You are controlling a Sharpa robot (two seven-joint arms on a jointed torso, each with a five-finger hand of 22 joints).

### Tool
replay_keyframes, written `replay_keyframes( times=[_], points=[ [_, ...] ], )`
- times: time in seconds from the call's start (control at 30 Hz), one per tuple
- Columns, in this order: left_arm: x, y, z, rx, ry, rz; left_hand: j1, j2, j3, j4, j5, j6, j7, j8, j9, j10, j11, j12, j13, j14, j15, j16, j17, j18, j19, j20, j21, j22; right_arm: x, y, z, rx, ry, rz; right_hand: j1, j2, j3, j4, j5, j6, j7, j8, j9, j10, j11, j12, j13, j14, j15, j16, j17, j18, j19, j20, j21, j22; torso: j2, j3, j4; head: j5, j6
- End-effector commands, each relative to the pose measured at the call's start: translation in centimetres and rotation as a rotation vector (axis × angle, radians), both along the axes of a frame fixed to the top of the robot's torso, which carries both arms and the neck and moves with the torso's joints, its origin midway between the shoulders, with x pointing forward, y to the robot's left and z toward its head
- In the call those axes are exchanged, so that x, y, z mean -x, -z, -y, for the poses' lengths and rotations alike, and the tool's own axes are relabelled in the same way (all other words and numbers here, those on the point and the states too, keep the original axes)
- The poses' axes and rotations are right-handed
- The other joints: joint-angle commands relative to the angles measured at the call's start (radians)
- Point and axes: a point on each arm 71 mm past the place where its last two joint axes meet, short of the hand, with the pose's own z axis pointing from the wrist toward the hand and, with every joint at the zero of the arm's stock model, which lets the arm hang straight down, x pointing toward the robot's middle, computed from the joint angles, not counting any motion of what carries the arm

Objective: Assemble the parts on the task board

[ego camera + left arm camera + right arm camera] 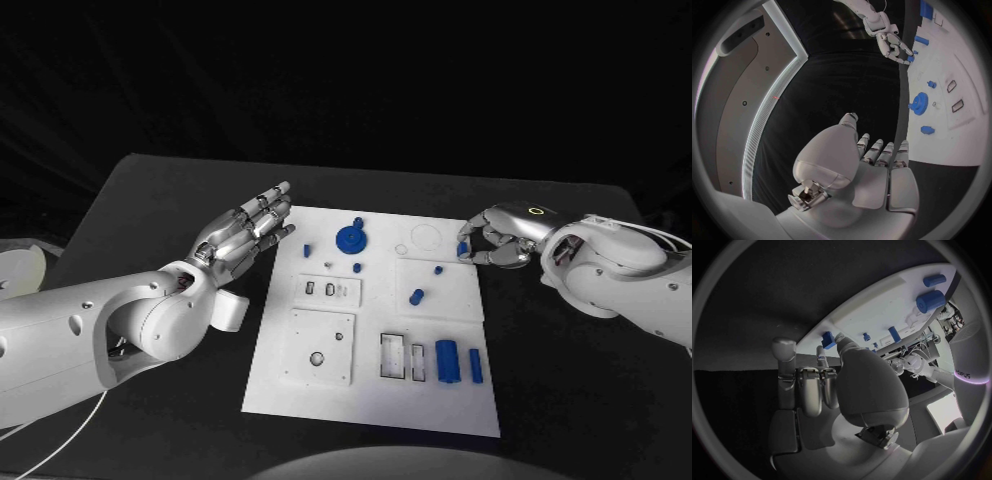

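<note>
The white task board (433, 300) lies in the middle of the black table. My right hand (498, 240) hovers at the board's far right edge with its fingers curled, and it pinches a small blue part (463, 248) between thumb and a finger; the same blue part (827, 339) sits at the fingertips in the right wrist view. My left hand (245, 232) hangs over the board's far left corner, fingers stretched out and apart, holding nothing. A blue gear (351, 239) stands on the board's far side, close to the left hand.
Further blue parts lie on the board: a small piece (307, 250), a peg (417, 296), a cylinder (447, 361) and a bar (476, 366) beside rectangular slots (392, 355). A white square plate (319, 346) sits near the front left. Black table (577, 400) surrounds the board.
</note>
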Motion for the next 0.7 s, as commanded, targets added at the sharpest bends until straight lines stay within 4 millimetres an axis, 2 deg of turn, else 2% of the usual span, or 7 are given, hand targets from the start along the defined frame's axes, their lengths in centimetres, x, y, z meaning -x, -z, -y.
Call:
replay_keyframes(
  times=[0.03,0.17,0.33,0.43,0.53,0.7],
  points=[
    [0.07,-0.05,0.25,0.015,0.025,-0.003,0.006,0.0,0.001,-0.006,0.004,0.002,0.006,0.005,0.001,-0.002,0.008,0.002,0.001,0.001,0.01,0.005,0.001,0.006,0.003,0.005,0.005,0.001,0.02,0.02,-0.12,0.005,-0.004,0.017,0.014,0.003,-0.001,-0.007,0.007,0.01,0.001,0.009,0.006,0.105,0.002,0.004,0.263,0.093,0.006,-0.006,0.214,-0.004,-0.001,0.0,-0.004,0.0,0.0,0.0001,-0.0004,0.0,-0.001],
    [0.05,-0.01,0.27,0.014,0.028,-0.006,0.006,0.0,0.002,-0.006,0.004,0.001,0.006,0.005,0.001,-0.001,0.008,0.002,0.001,0.001,0.011,0.006,0.001,0.006,0.003,0.005,0.005,0.001,0.05,0.16,-0.18,0.006,-0.003,0.014,0.023,0.009,-0.001,-0.019,0.029,0.025,-0.001,0.034,0.027,0.105,-0.001,0.004,0.263,0.093,0.004,-0.007,0.212,-0.004,0.001,-0.002,-0.01,0.001,0.0,-0.0002,-0.0003,0.0,-0.001],
    [0.01,0.04,0.29,0.013,0.031,-0.01,0.007,0.0,0.003,-0.008,0.004,0.004,0.007,0.005,0.002,-0.001,0.009,0.002,0.001,0.001,0.012,0.006,0.001,0.005,0.004,0.006,0.006,0.001,-0.01,0.31,-0.2,0.008,0.005,0.01,0.047,0.021,0.009,-0.049,0.127,0.025,-0.004,0.066,0.059,0.105,-0.003,0.004,0.263,0.091,0.001,-0.012,0.207,-0.002,0.001,-0.005,-0.025,0.0,0.0,0.0003,-0.0002,0.0,-0.003],
    [-0.01,0.07,0.3,0.013,0.033,-0.012,0.007,0.0,0.003,-0.008,0.004,0.004,0.007,0.005,0.002,-0.001,0.009,0.002,0.001,0.001,0.012,0.006,0.001,0.005,0.004,0.006,0.006,0.001,-0.09,0.39,-0.22,0.01,0.013,0.01,0.061,0.026,0.018,-0.066,0.167,0.027,-0.006,0.082,0.075,0.105,-0.005,0.004,0.263,0.089,0.001,-0.018,0.2,-0.001,-0.002,-0.005,-0.036,-0.004,-0.001,0.0002,-0.0008,0.0,-0.003],
    [-0.03,0.09,0.32,0.013,0.035,-0.014,0.007,0.0,0.003,-0.008,0.004,0.004,0.007,0.006,0.002,-0.001,0.01,0.002,0.002,0.001,0.012,0.006,0.001,0.005,0.004,0.006,0.006,0.001,-0.15,0.42,-0.22,0.008,0.017,0.012,0.076,0.033,0.029,-0.082,0.192,0.044,-0.009,0.104,0.092,0.105,-0.007,0.004,0.263,0.086,-0.001,-0.027,0.19,0.0,-0.004,-0.006,-0.048,-0.008,-0.002,0.0002,-0.0004,0.001,-0.003],
    [-0.03,0.17,0.33,0.012,0.038,-0.018,0.007,0.001,0.004,-0.01,0.005,0.007,0.011,0.006,0.002,0.0,0.011,0.002,0.002,0.001,0.014,0.006,0.001,0.004,0.005,0.006,0.006,0.001,-0.17,0.28,-0.39,-0.011,0.016,0.031,0.086,0.04,0.038,-0.098,0.201,0.066,-0.013,0.129,0.112,0.105,-0.01,0.004,0.263,0.083,-0.003,-0.039,0.177,0.001,-0.007,-0.008,-0.06,-0.011,-0.001,0.0004,-0.0008,0.004,0.0]
  ],
)
